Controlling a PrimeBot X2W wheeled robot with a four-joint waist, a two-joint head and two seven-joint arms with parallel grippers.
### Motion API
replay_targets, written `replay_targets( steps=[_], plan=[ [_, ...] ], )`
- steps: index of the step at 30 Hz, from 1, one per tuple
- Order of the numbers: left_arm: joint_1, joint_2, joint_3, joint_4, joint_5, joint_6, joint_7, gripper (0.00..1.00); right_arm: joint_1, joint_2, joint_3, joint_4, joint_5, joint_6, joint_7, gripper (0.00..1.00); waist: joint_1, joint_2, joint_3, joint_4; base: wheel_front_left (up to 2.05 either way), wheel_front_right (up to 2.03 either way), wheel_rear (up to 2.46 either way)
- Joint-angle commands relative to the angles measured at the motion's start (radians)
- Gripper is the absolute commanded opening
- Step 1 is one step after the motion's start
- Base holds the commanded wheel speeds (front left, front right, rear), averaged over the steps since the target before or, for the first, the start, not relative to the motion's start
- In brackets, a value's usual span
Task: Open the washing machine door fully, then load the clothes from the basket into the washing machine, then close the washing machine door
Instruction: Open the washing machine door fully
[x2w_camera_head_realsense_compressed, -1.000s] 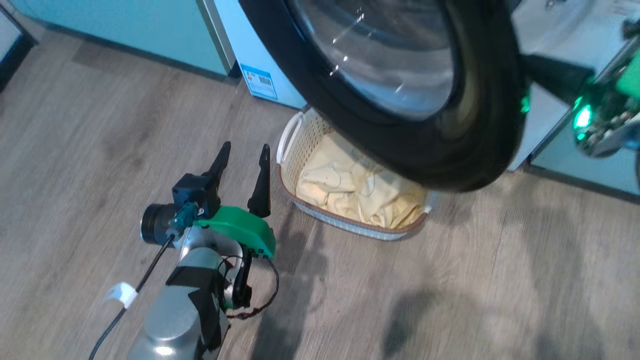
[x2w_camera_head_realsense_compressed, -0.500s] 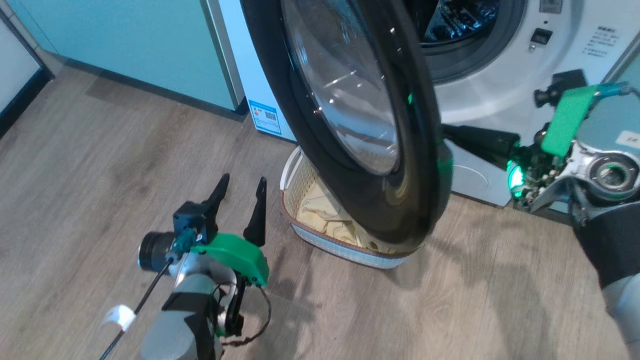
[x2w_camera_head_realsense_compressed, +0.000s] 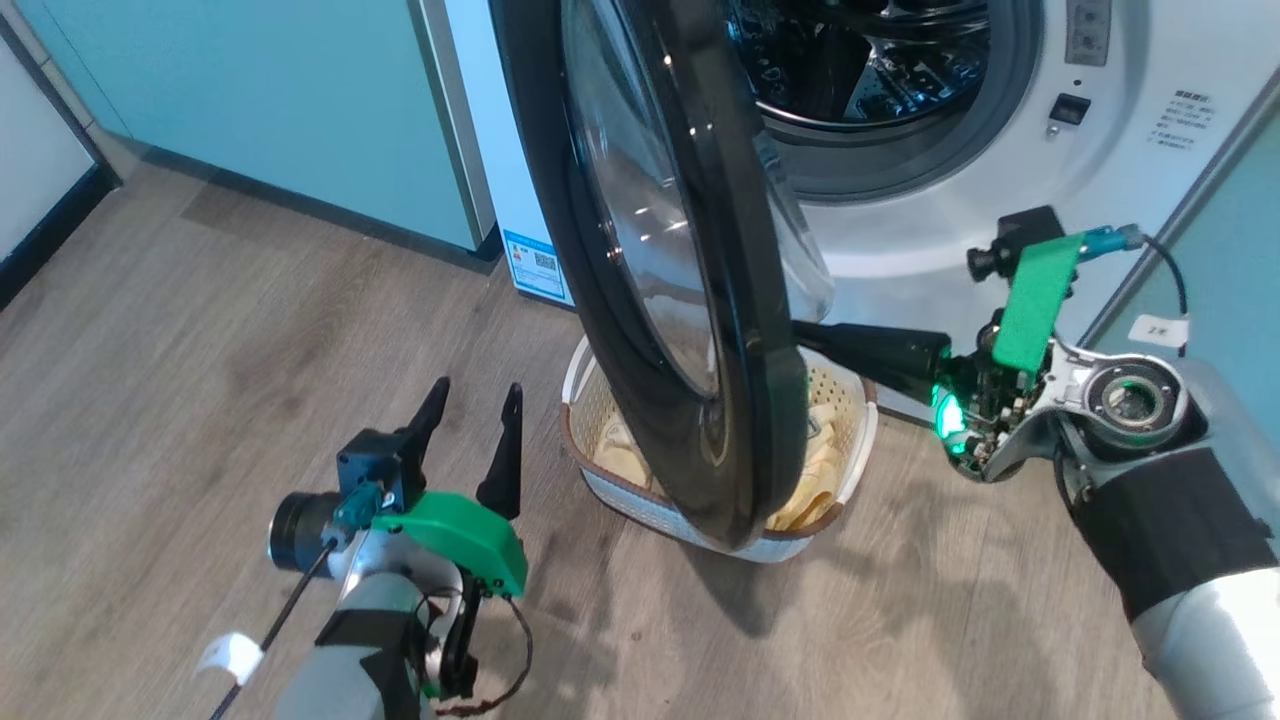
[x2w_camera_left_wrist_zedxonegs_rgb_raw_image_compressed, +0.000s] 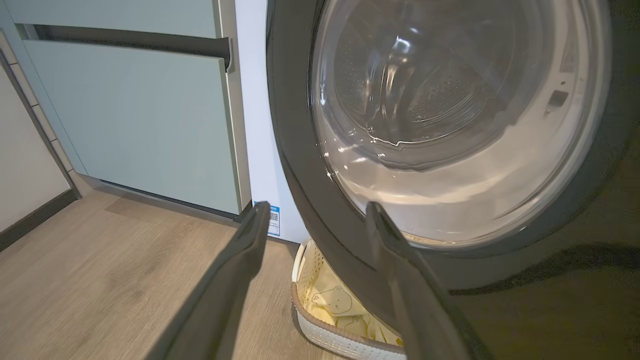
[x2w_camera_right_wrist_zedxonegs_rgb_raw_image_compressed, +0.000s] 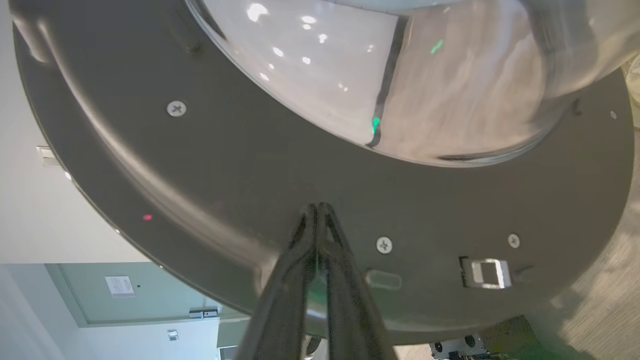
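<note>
The washing machine door stands swung out, edge-on in the head view, its black rim over the basket. My right gripper is shut, and its tips touch the door's inner face below the glass bowl. My left gripper is open above the floor, left of the basket, holding nothing. In the left wrist view its fingertips point at the door's outer rim. Pale yellow clothes lie in the basket, partly hidden by the door. The washing machine shows its steel drum.
Pale green cabinets flank the washer on the left, and another green panel stands at the right. A blue label marks the washer's lower corner. Wood floor spreads to the left and front.
The door has swung further out, from facing the camera to edge-on, with my shut right gripper against its inner side. The head view has shifted. My left gripper stays open.
</note>
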Motion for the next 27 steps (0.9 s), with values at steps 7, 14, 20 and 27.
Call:
replay_targets(
  steps=[7,14,20,27],
  plan=[
    [-0.011,0.021,0.044,-0.025,0.008,-0.006,-0.006,1.00,0.016,0.032,0.023,-0.042,0.023,0.004,-0.001,0.00,0.0001,-0.0001,-0.020,0.000,0.00,0.00,0.00],
    [-0.005,0.021,0.050,-0.024,0.012,-0.011,-0.006,1.00,0.031,0.034,0.012,-0.052,0.018,0.004,-0.033,0.00,0.0001,-0.0001,-0.024,-0.008,0.00,0.00,0.00],
    [0.006,0.021,0.061,-0.013,0.024,-0.021,-0.006,1.00,0.061,0.034,-0.033,-0.067,-0.001,0.004,-0.088,0.95,0.0001,-0.0001,-0.049,-0.023,0.00,0.00,0.00],
    [0.004,0.026,0.088,0.004,0.042,-0.039,-0.006,1.00,0.112,0.023,-0.083,-0.115,-0.045,0.004,-0.179,1.00,0.0001,-0.0001,-0.076,-0.055,0.00,0.00,0.00]
  ],
)
